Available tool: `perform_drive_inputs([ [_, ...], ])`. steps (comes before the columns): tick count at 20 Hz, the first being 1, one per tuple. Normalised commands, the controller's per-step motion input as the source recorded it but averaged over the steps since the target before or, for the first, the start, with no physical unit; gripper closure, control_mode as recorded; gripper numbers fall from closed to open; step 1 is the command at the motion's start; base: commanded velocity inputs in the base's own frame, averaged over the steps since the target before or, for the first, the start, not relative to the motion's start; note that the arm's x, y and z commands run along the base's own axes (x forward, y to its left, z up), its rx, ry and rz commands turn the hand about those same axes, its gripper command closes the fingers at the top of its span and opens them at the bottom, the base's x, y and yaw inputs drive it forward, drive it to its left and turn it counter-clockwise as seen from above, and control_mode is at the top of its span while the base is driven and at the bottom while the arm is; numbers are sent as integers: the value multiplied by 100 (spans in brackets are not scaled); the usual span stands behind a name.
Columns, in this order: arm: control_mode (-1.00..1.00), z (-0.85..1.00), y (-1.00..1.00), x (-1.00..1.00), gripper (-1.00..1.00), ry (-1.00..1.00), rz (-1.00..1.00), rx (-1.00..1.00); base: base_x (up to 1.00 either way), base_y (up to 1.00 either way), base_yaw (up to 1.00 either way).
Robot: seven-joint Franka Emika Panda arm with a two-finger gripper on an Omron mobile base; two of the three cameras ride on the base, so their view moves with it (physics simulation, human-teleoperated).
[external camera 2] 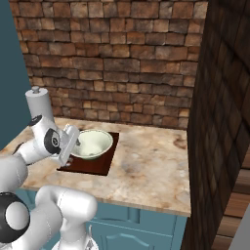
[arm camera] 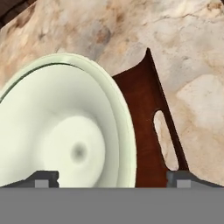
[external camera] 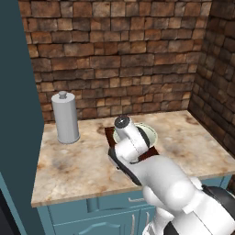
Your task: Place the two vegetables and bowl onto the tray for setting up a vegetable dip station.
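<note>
The pale greenish-white bowl (external camera 2: pixel 93 142) sits upright on the dark reddish-brown tray (external camera 2: pixel 100 165) on the counter. In the hand view the bowl (arm camera: pixel 65 131) is close below, and the tray (arm camera: pixel 146 113) with its slot handle shows to its right. My gripper (arm camera: pixel 113 178) is open. Its fingertips (arm camera: pixel 43 178) stand wide apart on either side of the bowl's near rim and do not clamp it. From the right base the gripper (external camera 2: pixel 74 145) hangs at the bowl's left edge. From the left base my arm covers most of the bowl (external camera: pixel 149 131) and tray (external camera: pixel 109 133). The two vegetables are out of view.
A tall grey metal canister (external camera: pixel 65 117) with a knob lid stands at the back left of the marble counter (external camera: pixel 193 137), well left of the tray. A brick wall closes the back and the right side. A teal cabinet side rises at the far left.
</note>
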Motion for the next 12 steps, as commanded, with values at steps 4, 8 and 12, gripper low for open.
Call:
perform_drive_inputs([
  [4,-100,51,0,-41,-100,4,-7,0,0,0,0],
  [8,-100,73,0,-39,-100,2,-8,0,0,0,0],
  [12,-100,71,-9,-44,-100,1,-8,2,0,0,0],
])
